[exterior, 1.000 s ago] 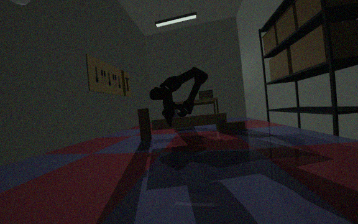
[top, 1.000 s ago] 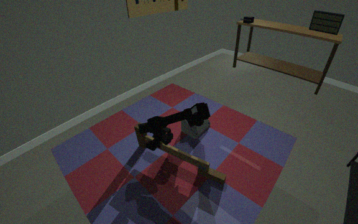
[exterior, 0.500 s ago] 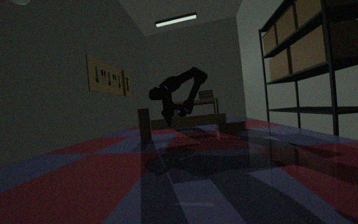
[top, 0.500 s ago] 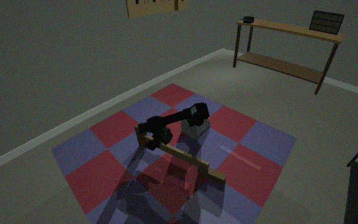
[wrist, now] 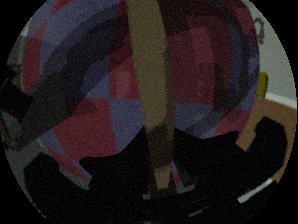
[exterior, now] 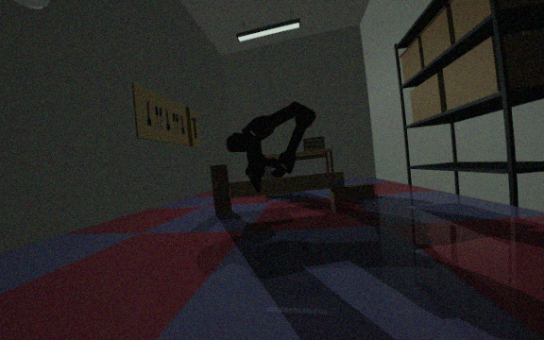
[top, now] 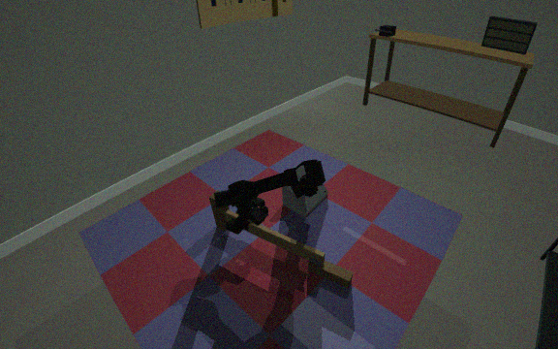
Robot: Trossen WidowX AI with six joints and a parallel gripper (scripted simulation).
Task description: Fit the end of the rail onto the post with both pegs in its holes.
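Reaching over the checkered mat, the black arm bends down toward the work. Next in size, the bed rail runs from beside the post to the footboard block, where its far end lies at the bracket. Its near end is raised off the mat, and the rail looks close to level. The upright post stands just beyond that near end; whether they touch, I cannot tell, and the pegs and holes are out of sight. Smallest is the gripper, clamped on the rail near its post end.

The likely step now is seating the rail on the pegs. A slight error in height or yaw could land the pegs on the wood beside the holes, and pushing on would then jam the rail or shove the post. Pulling too far toward the post might drag the far end out of its bracket. Letting go with the pegs only part-way in could drop the near end.
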